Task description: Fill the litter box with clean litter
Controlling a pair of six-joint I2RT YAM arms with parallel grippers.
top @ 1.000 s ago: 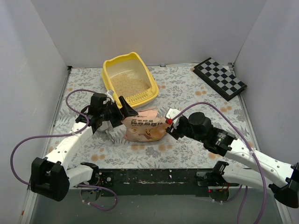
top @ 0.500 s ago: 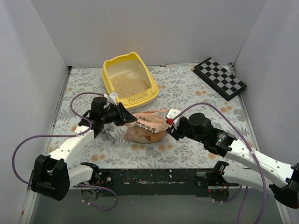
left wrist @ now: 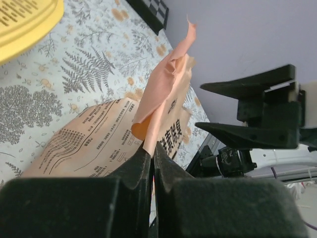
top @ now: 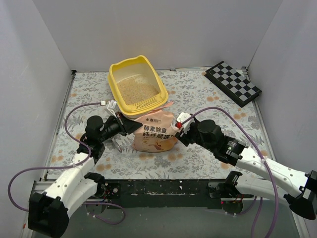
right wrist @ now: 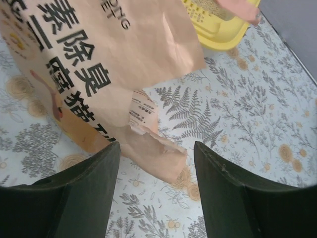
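The yellow litter box [top: 117, 88] stands at the back centre, with pale clean litter [top: 139, 91] covering its floor. In front of it an orange-pink printed bag [top: 154, 133] stands on the mat. My left gripper [top: 134, 125] is shut on the bag's left edge; in the left wrist view the jaws [left wrist: 152, 150] pinch a thin pink flap of the bag [left wrist: 89, 144]. My right gripper [top: 181, 129] is open at the bag's right side. Seen from the right wrist, a torn lower corner of the bag [right wrist: 163, 158] lies between its spread fingers [right wrist: 89, 193].
A black-and-white checkered board [top: 233, 83] leans at the back right. Purple cables loop beside both arms. White walls close in the floral mat [top: 208, 99] on three sides. The litter box's corner [right wrist: 218, 27] lies just beyond the bag.
My left gripper has shut on the bag's edge and risen a little. The bag's folded-over top has been pulled up straighter. The right gripper has barely shifted.
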